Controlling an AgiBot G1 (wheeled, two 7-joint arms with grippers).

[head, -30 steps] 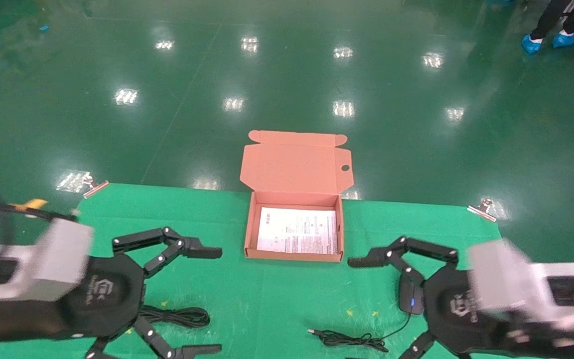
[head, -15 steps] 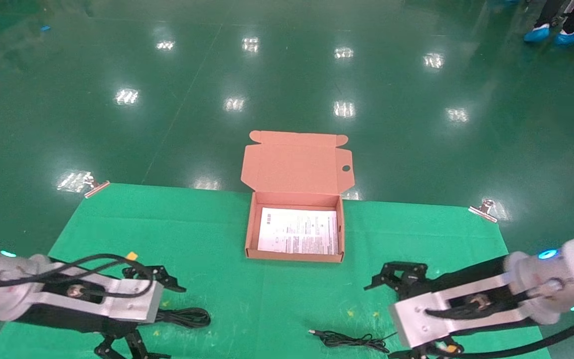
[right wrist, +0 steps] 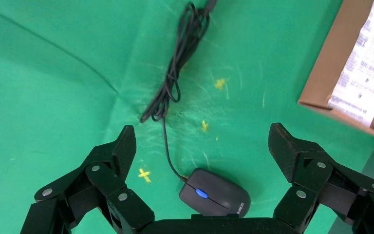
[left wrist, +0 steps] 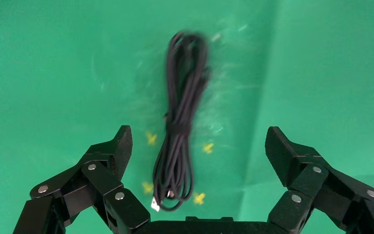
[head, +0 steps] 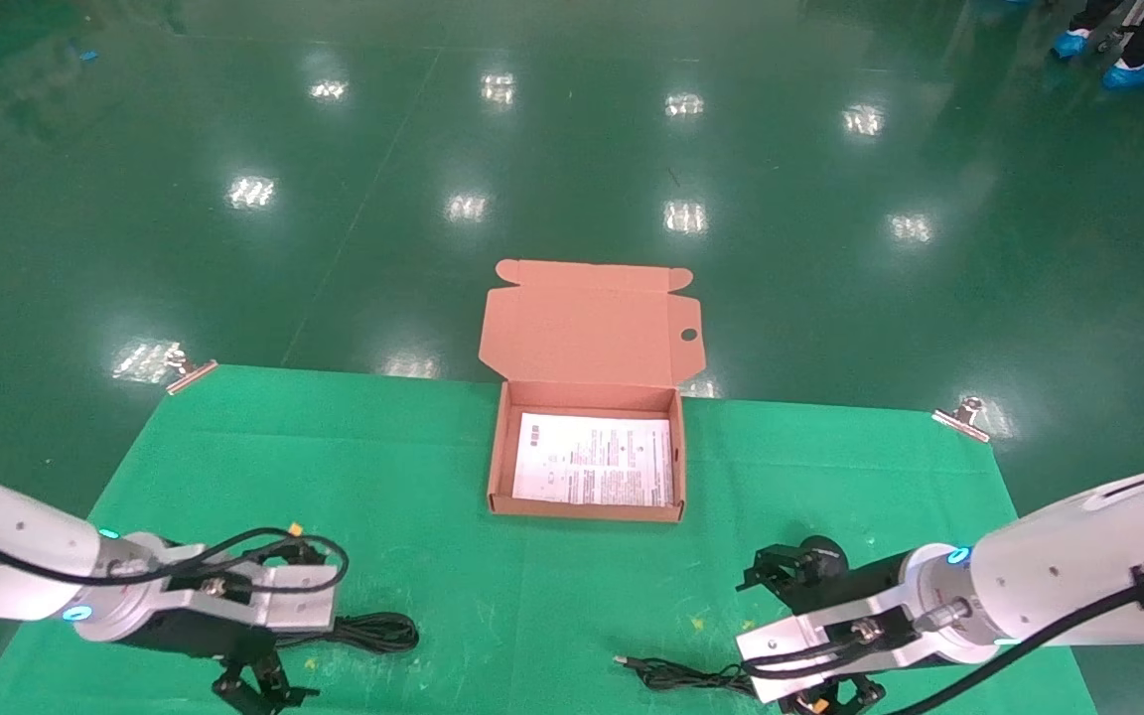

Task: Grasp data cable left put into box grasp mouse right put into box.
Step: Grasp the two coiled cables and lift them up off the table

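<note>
Since a second ago both arms have swung down from raised, inward-pointing poses to the green cloth. The left gripper (left wrist: 197,146) now hovers with fingers spread wide over the coiled thin black data cable (left wrist: 180,122). The right gripper (right wrist: 202,146) hangs equally spread above the small black oval mouse (right wrist: 215,199). The brown cardboard box (head: 496,467) stands open between them, holding only its printed sheet; both grasps appear imminent.

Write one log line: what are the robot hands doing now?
left gripper: open over data cable | right gripper: open over mouse | box: open
</note>
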